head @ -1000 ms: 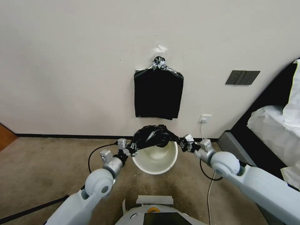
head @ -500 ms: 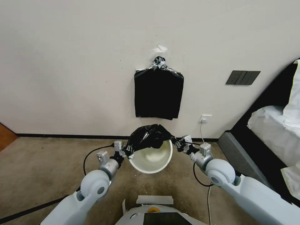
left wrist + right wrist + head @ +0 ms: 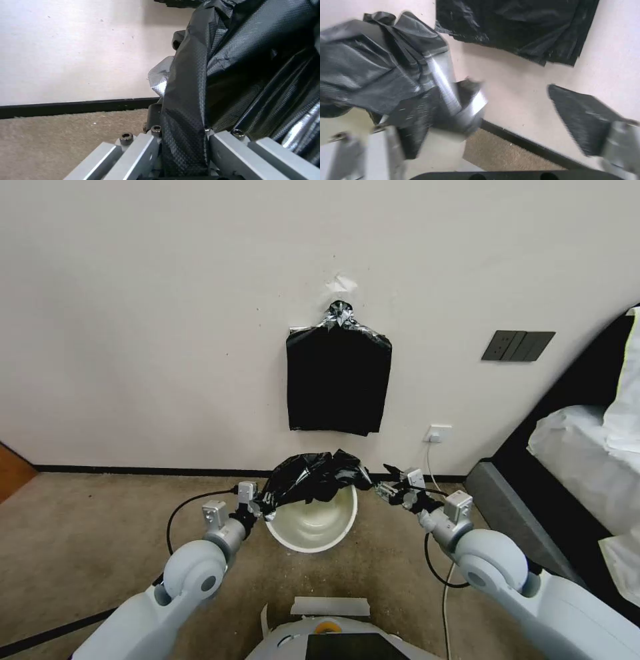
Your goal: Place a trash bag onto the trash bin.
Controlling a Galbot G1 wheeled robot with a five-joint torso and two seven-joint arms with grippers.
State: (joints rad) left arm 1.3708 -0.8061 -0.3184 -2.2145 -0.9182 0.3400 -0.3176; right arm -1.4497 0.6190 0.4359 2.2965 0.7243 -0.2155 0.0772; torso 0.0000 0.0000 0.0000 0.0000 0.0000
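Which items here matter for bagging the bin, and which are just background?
Job in hand:
trash bag, lying over the far side of the bin
trash bin, on the carpet
left pincer, shut on the bag's left end
right pincer, open beside the bag's right end

Lying about:
bundle of black bags on the wall
switch panel
socket
bedding

- The head camera looks forward and down at the carpet and wall (image 3: 167, 313), the trash bin (image 3: 312, 527) near.
- Each wrist camera sits close behind its fingers, facing that wall; both share the trash bag (image 3: 240, 75).
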